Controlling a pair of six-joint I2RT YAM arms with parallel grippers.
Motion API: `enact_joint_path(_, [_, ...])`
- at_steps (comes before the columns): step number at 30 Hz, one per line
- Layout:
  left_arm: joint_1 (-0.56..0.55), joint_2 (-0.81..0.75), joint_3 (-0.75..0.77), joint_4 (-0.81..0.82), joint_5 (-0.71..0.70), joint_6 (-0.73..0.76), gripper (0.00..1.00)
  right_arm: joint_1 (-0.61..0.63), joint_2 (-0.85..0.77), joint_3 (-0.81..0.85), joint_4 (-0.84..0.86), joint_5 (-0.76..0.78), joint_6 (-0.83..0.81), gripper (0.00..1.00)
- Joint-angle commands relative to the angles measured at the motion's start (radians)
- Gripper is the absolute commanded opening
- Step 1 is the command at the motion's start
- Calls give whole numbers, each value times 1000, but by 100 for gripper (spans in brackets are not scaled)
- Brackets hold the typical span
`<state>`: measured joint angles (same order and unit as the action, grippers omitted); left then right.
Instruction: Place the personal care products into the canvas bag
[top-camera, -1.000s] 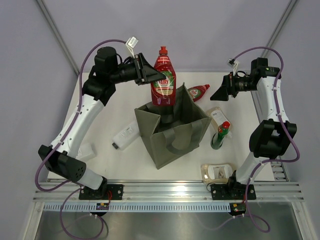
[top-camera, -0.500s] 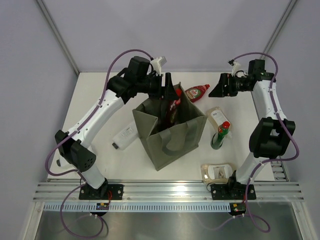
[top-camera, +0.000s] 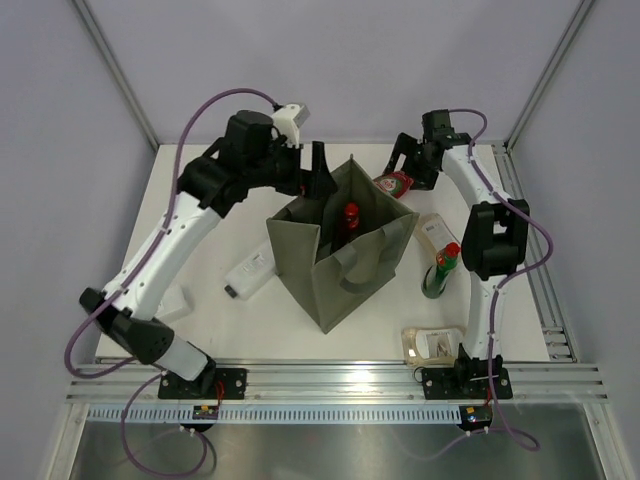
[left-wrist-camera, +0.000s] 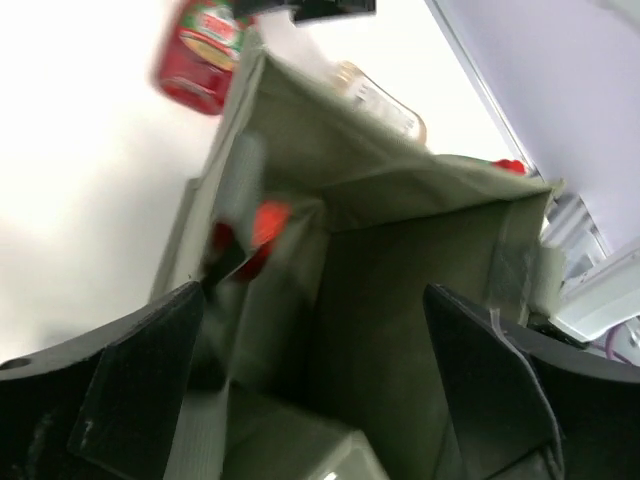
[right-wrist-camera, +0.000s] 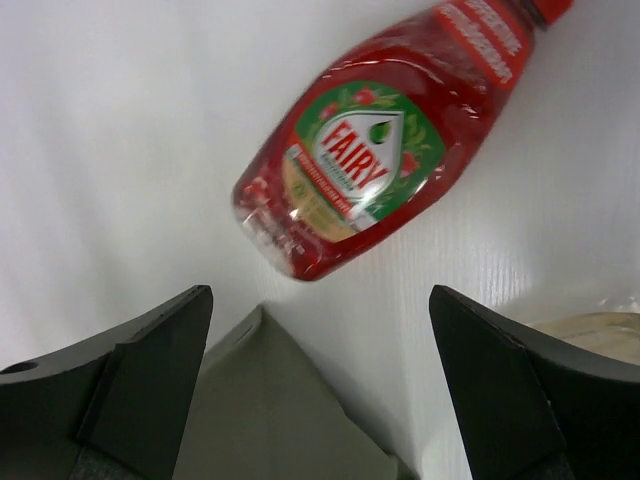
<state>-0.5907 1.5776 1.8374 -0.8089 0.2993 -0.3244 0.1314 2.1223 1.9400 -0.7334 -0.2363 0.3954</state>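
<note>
The olive-grey canvas bag (top-camera: 345, 262) stands open mid-table. A large red bottle (top-camera: 350, 213) is upright inside it, and its red cap (left-wrist-camera: 262, 226) shows in the left wrist view. My left gripper (top-camera: 319, 174) hangs open over the bag's far-left rim (left-wrist-camera: 390, 170), holding nothing. My right gripper (top-camera: 408, 168) is open just above a small red bottle (top-camera: 394, 184) that lies on the table behind the bag, its Fairy label (right-wrist-camera: 365, 150) between the fingers. A beige pouch (top-camera: 434, 231), a green red-capped bottle (top-camera: 439, 270) and a white grey-capped bottle (top-camera: 250, 272) lie outside the bag.
A clear packet (top-camera: 435, 343) sits at the near right edge by the right arm's base. A small white block (top-camera: 171, 304) lies at the near left. The bag's corner (right-wrist-camera: 280, 420) reaches under my right gripper. Grey walls close the back.
My left gripper carried the large red bottle down into the bag, opened and let it go. The right arm swung left and now hovers over the small red bottle.
</note>
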Motion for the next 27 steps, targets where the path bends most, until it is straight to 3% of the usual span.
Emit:
enact_joint_path(1, [37,-222,-82,36,-170,45,98,-23,62,36,-52,147,196,98])
enact_joint_path(8, [74,-508,-378,187,-350,19,99,-15,143,14,48,112,253,99])
enact_joint_path(19, [81,-600,-566,249,-394,-80,99,8,413,315,-23,141,437,100])
enact_joint_path(23, [83,-602,-563,257,-394,-90,99,22,430,338,-3,149,465,83])
enact_joint_path(26, [83,-610,-566,254,-400,-94,99,22,415,323,5,150,454,60])
enact_joint_path(27, [83,-611,-567,252,-401,-94,99,19,409,294,17,138,451,45])
